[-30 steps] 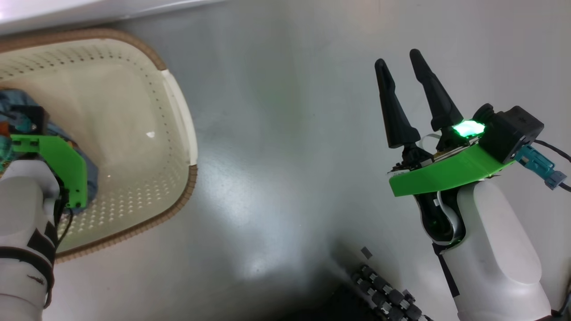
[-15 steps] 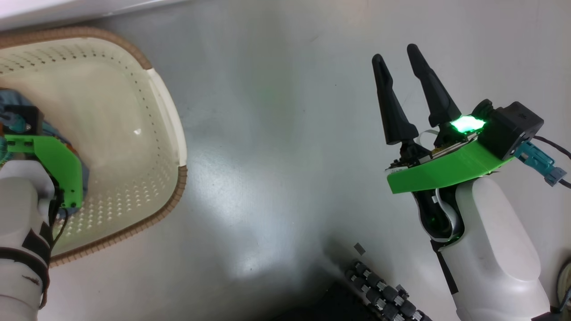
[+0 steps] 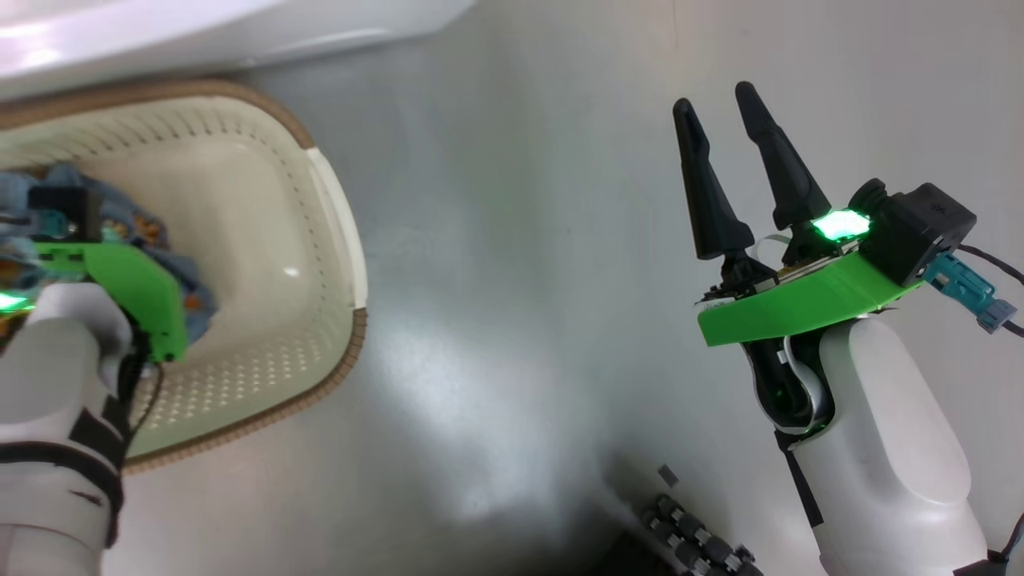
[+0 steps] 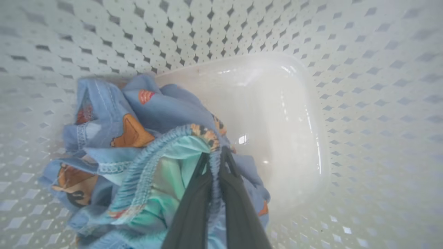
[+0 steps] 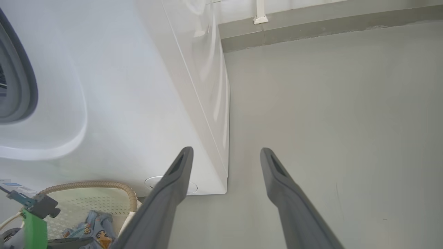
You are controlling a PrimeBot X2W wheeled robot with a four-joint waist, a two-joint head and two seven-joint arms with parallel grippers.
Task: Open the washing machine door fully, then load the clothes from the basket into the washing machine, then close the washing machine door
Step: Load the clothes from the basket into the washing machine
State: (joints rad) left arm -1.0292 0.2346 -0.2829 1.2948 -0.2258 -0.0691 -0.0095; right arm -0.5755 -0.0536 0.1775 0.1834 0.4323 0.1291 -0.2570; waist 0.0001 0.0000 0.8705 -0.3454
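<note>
Clothes (image 4: 138, 138) — blue with orange-brown print — sit bunched at the lower left of my left wrist view, inside the basket (image 4: 363, 103), close to its perforated wall. My left gripper (image 4: 215, 154) pinches a gathered hem of them, fingers pressed together on the fabric. In the head view the basket is at the left edge, on the grey floor (image 3: 520, 280), just below the washing machine (image 3: 200, 24) along the top left. My right gripper (image 3: 714, 96) hangs at the right — well apart from the basket, fingers spread above the floor.
</note>
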